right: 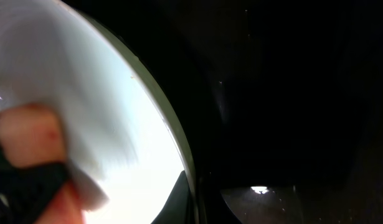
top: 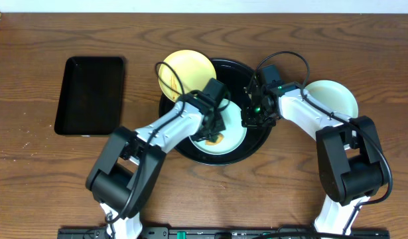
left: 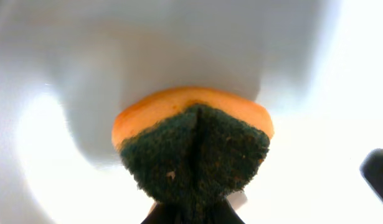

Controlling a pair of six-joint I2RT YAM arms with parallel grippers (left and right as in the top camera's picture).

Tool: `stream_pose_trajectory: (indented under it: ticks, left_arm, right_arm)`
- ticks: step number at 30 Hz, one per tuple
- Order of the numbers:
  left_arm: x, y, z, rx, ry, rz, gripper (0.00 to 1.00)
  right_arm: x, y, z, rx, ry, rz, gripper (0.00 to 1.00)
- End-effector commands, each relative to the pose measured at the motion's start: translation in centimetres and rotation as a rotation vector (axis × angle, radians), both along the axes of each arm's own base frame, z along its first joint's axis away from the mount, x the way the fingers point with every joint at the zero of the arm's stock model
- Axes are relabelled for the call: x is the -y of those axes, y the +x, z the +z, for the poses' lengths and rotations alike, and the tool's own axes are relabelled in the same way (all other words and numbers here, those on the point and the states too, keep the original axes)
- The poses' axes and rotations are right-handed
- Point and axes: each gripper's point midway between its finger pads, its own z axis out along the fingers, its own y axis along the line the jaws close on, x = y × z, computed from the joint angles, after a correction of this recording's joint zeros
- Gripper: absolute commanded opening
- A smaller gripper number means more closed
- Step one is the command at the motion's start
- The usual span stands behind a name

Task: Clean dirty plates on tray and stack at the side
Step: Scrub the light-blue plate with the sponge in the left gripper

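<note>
The left gripper [top: 212,131], clamping a sponge [left: 194,146], and the right gripper [top: 250,122] are crowding the round tray [top: 258,149], leaving a narrow gap over its mint plate [top: 233,141]. The yellow plate [top: 187,70] is covering the far-left rim, while bare table [top: 138,79] is lying open toward the rectangular tray [top: 91,96].

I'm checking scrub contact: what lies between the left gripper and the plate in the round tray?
A sponge, orange with a dark green scouring face, pinched in the left gripper and meeting the plate; the left wrist view shows it.

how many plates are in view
3. One pale yellow plate at the round tray's upper-left edge, one mint plate inside the tray under the arms, one pale plate on the table to the right. The arms could hide more.
</note>
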Motion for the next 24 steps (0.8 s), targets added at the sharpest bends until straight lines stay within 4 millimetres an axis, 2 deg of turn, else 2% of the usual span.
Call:
stream_pose_trajectory:
  ticks: [1, 7, 11, 13, 16, 18, 21, 24]
  left_arm:
    - [0.4, -0.3, -1.0, 0.028, 0.033, -0.081, 0.08]
    - [-1.9, 2.3, -1.2, 0.127, 0.141, -0.011, 0.08]
    - [-5.4, 5.0, -0.6, 0.232, 0.270, 0.070, 0.07]
    - [-6.5, 5.4, -0.6, 0.226, 0.279, 0.097, 0.08]
    - [-6.0, 4.4, -1.0, 0.155, 0.213, 0.088, 0.07]
    - [-4.7, 3.1, -1.3, 0.089, 0.142, 0.062, 0.07]
    - [-1.9, -0.2, -1.5, -0.055, 0.017, 0.001, 0.07]
    - [-0.6, -3.4, -1.4, -0.164, -0.012, -0.048, 0.07]
  right_arm:
    - [0.7, 0.0, -0.9, -0.025, -0.003, -0.007, 0.01]
    - [0.7, 0.0, -0.9, -0.025, -0.002, -0.007, 0.01]
    - [0.7, 0.0, -0.9, -0.025, -0.003, -0.007, 0.01]
    - [0.7, 0.0, -0.9, -0.025, -0.003, -0.007, 0.01]
    - [0.7, 0.0, -0.9, -0.023, -0.003, -0.004, 0.01]
    - [0.7, 0.0, -0.9, -0.024, -0.003, -0.004, 0.01]
    - [0.7, 0.0, -0.9, -0.024, -0.003, -0.003, 0.01]
    - [0.7, 0.0, -0.9, -0.024, -0.003, -0.003, 0.01]
